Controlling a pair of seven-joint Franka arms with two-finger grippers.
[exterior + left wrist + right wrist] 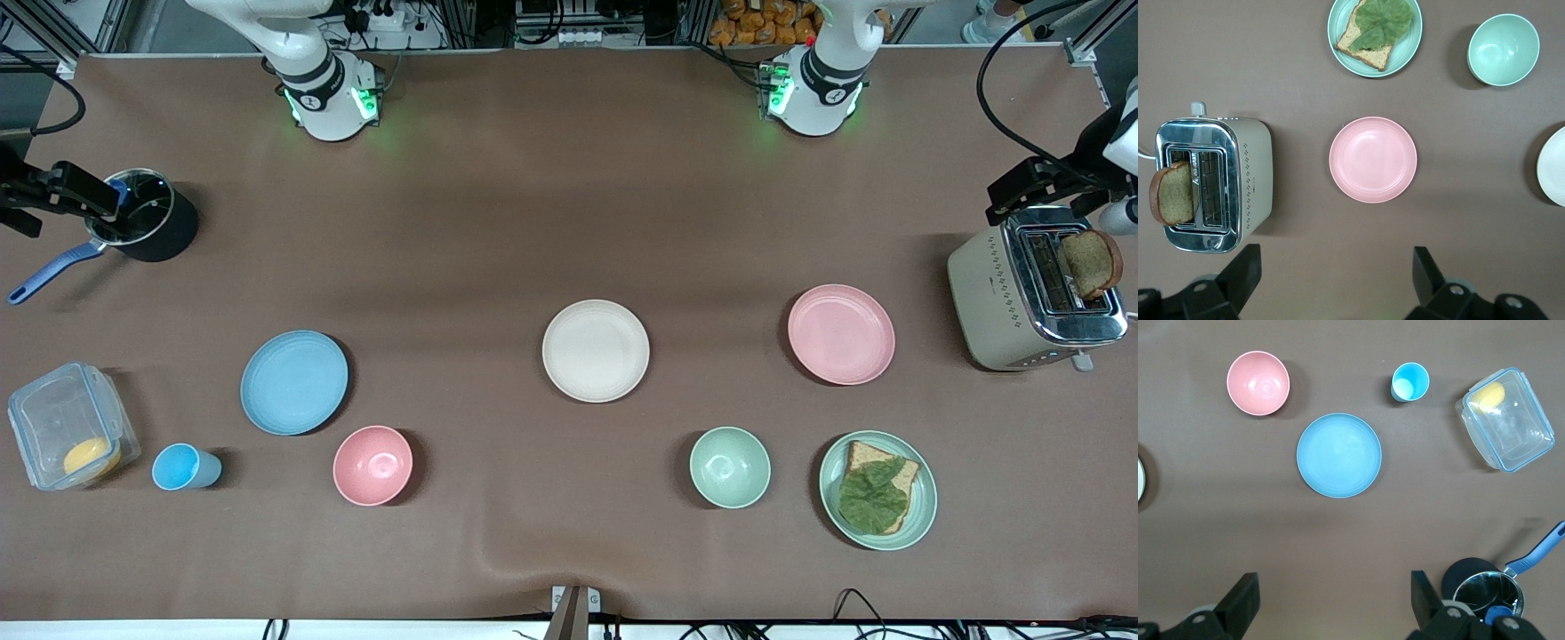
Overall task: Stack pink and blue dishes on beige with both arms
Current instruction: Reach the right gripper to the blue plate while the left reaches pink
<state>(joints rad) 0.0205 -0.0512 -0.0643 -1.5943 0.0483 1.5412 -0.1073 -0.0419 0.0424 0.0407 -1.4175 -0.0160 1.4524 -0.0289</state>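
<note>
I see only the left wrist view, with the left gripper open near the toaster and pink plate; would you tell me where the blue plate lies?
Observer: The blue plate lies flat toward the right arm's end of the table, apart from the beige plate.
Operator: Is anything close to it?
Observer: A pink bowl sits just beside it, nearer the front camera, not touching.
Operator: And the right gripper?
Observer: The right gripper is open, up by the black pot.
</note>
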